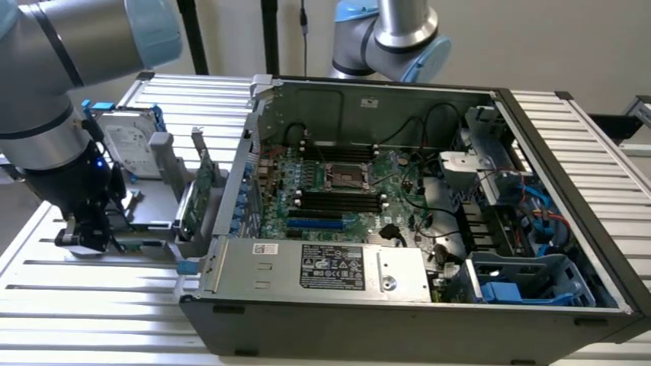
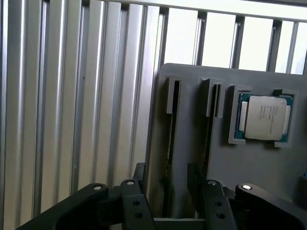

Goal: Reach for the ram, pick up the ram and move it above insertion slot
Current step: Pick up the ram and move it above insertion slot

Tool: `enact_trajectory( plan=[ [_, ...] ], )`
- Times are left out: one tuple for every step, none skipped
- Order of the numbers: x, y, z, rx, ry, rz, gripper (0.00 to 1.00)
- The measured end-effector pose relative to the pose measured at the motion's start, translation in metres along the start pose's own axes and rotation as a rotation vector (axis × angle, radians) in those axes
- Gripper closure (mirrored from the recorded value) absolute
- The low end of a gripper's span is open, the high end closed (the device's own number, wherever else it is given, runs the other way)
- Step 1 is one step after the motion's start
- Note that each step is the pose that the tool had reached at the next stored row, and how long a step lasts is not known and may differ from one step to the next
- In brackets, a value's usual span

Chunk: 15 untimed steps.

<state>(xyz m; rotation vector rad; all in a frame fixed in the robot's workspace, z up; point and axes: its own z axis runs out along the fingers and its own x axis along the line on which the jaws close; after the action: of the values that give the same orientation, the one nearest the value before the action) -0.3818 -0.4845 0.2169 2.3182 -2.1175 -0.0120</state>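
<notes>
Hovering over gray holder (image 2: 192,124), end effector (image 2: 166,175) spread apart, ram (image 2: 171,143) edge-on between its jaws

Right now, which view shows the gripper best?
The wrist view: the gripper stands open, fingers either side of a slot in the gray holder. The exterior view shows it from the side, a dark shape low beside the holder under the arm.

- Universal Robots arm (image 1: 51,76): silver-grey tubes, pale blue joint caps (image 1: 152,30).
- Black wrist section (image 1: 72,191), a small blue light (image 1: 99,162) glowing.
- Gripper (image 2: 166,170): matte black linkage fingers (image 2: 136,206) with shiny silver pivot pins (image 2: 247,187).
</notes>
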Motion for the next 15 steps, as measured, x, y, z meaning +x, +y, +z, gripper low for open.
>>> enact_trajectory(
  plan=[
    [0.000,0.0000,0.0020,0.0008,-0.0001,-0.001,0.52],
    [0.000,0.0000,0.0038,0.0015,-0.0002,-0.001,0.52],
    [0.000,0.0000,0.0056,0.0024,-0.0004,-0.002,0.52],
    [0.000,0.0001,0.0074,0.0031,-0.0004,-0.002,0.52],
    [0.000,0.0004,0.0091,0.0035,-0.0004,-0.002,0.52],
    [0.000,0.0008,0.0102,0.0037,-0.0005,-0.002,0.52],
    [-0.001,0.0010,0.0108,0.0037,-0.0004,-0.003,0.52],
    [-0.002,0.0012,0.0110,0.0034,-0.0002,-0.003,0.52],
    [-0.003,0.0011,0.0112,0.0036,-0.0003,-0.003,0.52],
    [-0.004,0.0010,0.0114,0.0037,-0.0004,-0.003,0.52],
    [-0.005,0.0009,0.0115,0.0037,-0.0004,-0.003,0.52],
    [-0.005,0.0008,0.0118,0.0038,-0.0005,-0.003,0.52],
    [-0.005,0.0007,0.0122,0.0037,-0.0005,-0.003,0.52],
    [-0.005,0.0008,0.0125,0.0033,-0.0003,-0.003,0.52],
    [-0.005,0.0008,0.0128,0.0029,-0.0003,-0.003,0.52]
  ],
)
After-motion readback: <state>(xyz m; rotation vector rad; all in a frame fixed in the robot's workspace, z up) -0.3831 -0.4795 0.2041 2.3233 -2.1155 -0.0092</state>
